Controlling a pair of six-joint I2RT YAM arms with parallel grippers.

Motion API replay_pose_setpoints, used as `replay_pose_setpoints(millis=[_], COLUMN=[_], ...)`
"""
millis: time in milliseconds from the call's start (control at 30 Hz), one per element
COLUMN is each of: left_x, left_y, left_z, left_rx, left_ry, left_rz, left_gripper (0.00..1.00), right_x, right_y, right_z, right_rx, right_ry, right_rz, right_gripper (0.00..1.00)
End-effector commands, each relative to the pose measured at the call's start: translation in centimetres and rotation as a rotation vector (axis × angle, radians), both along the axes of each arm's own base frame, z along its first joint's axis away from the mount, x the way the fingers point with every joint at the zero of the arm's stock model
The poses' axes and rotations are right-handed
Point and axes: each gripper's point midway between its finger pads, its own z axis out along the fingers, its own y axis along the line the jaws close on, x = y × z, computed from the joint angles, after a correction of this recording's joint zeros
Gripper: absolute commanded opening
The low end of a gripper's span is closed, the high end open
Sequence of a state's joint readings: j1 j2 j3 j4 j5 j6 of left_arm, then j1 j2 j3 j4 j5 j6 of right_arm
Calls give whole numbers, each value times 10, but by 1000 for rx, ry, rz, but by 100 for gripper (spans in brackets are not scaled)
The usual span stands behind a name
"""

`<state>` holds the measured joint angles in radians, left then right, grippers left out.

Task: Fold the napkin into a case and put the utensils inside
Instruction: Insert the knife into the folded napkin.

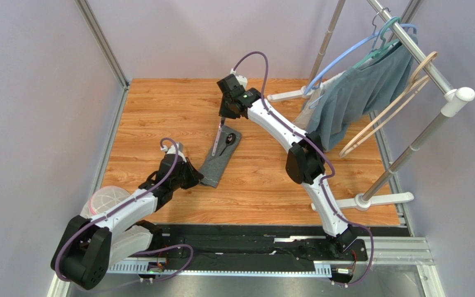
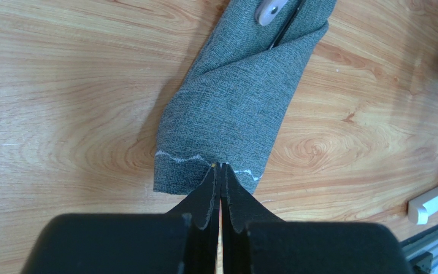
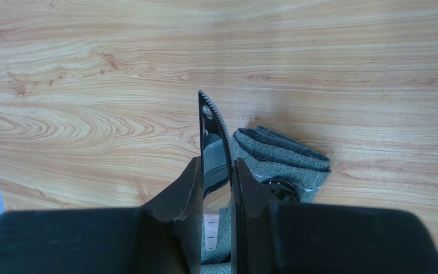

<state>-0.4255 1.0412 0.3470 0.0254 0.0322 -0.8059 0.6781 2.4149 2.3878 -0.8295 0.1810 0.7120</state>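
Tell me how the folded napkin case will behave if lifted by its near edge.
The napkin case is soft woven cloth in loose layers, so it would probably droop and unfold. It looks light and likely to slide on the smooth wooden table.

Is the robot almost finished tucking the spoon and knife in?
Nearly. Done: the napkin is folded into a case, with the spoon in its open end. In hand: the right gripper grips the knife there; the shut left gripper sits at the other end. Left: sliding the knife in.

spoon (image 1: 229, 140) mostly visible, handle end inside case (image 1: 218, 162)
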Motion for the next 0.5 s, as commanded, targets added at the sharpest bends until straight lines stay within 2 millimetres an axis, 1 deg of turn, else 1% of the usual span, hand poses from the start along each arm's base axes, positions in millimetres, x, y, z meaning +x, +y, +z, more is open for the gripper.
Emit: replay_pose_setpoints(millis=[0, 133, 333, 467], left_x=[4, 3, -1, -2], left_y=[4, 5, 7, 7], left_z=[-1, -9, -12, -14], left_rx=[10, 18, 27, 35], left_ry=[-1, 26, 28, 26], left_rz=[34, 37, 31, 25], left_gripper=[0, 0, 0, 0], right_x=[-4, -11, -19, -25], right_y=[4, 4, 4, 10], right_z=[10, 3, -8, -16], right_rx=[29, 21, 20, 56], right_ry=[8, 47, 99, 148], right_rz=[-6, 6, 12, 9], right_gripper=[0, 0, 0, 0])
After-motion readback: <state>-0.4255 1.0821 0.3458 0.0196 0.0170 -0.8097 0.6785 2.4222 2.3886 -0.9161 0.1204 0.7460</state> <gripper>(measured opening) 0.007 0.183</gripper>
